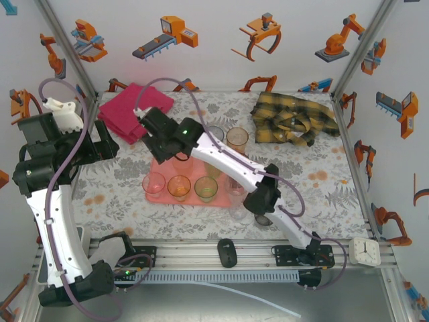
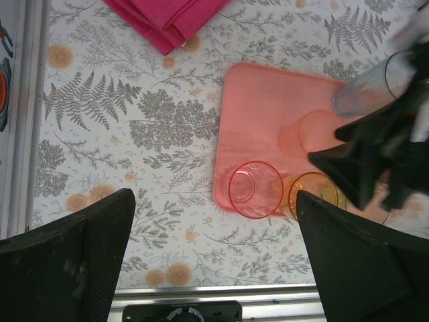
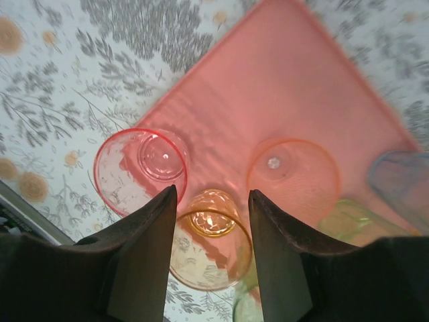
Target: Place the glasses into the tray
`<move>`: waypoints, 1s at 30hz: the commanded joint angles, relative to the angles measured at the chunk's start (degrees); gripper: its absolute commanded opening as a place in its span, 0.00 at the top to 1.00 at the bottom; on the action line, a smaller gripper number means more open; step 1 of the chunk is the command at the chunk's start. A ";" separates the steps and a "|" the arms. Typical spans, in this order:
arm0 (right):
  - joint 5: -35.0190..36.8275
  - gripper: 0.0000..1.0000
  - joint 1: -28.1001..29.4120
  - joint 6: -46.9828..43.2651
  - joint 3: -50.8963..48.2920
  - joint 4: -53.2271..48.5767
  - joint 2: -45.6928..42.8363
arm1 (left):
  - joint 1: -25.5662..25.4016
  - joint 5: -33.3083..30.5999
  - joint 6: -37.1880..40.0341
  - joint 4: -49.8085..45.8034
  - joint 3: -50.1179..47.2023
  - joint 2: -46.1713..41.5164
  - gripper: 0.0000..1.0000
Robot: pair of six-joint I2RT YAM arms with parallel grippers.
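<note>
Right wrist view: the right gripper is seen half parted, with an amber glass well below its fingers at the lower edge of the tray. Nothing appears to be clamped. A pink glass is seen at centre left, an orange one at centre right, and a green one at lower right. All of them stand on the tray.

In the left wrist view the left gripper is shown spread wide and empty above the bare table, at the lower middle of the frame.

In the top view two more glasses are seen at the far edge of the tray, the grey-blue one standing on it.

The glasses are judged to be light, stiff and thin-walled, with smooth sides that are likely slippery. They would be easily tipped or knocked against their neighbours. A hold is best taken across the body below the rim, squarely and with modest force, and each glass lowered upright into a free patch of the tray.
</note>
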 commanded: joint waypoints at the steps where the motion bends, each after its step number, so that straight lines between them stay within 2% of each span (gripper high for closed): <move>1: 4.25 0.56 -0.55 -0.85 1.80 -2.78 -8.13 | 0.25 2.76 2.35 -0.85 0.69 -0.52 0.03; 4: 7.74 0.58 -1.17 0.73 -3.25 -5.44 -15.58 | 0.20 9.67 5.82 -1.89 0.42 -0.12 0.03; 9: 14.80 0.58 -2.96 5.88 -22.07 -7.43 -33.03 | -0.35 18.63 9.13 -2.93 1.62 0.48 0.03; 12: 19.41 0.59 -4.98 10.94 -33.98 -9.07 -44.92 | -3.58 21.06 10.60 -6.91 7.14 4.50 0.03; 14: 20.56 0.59 -7.63 15.23 -41.97 -9.90 -52.85 | -7.84 19.96 11.13 -9.42 11.09 7.53 0.03; 17: 14.59 0.63 -17.17 21.77 -50.97 -12.36 -64.15 | -15.74 18.46 11.11 -10.02 14.77 10.91 0.03; 19: 14.17 0.65 -20.88 23.07 -54.61 -13.67 -70.41 | -21.79 17.67 11.29 -10.42 17.02 13.44 0.03; 22: 15.50 0.65 -25.07 23.97 -55.55 -18.68 -75.32 | -31.51 13.81 12.46 -10.70 20.76 17.66 0.03; 30: 16.31 0.64 -26.42 27.97 -53.58 -27.66 -79.43 | -54.18 5.03 13.95 -10.52 30.08 31.49 0.03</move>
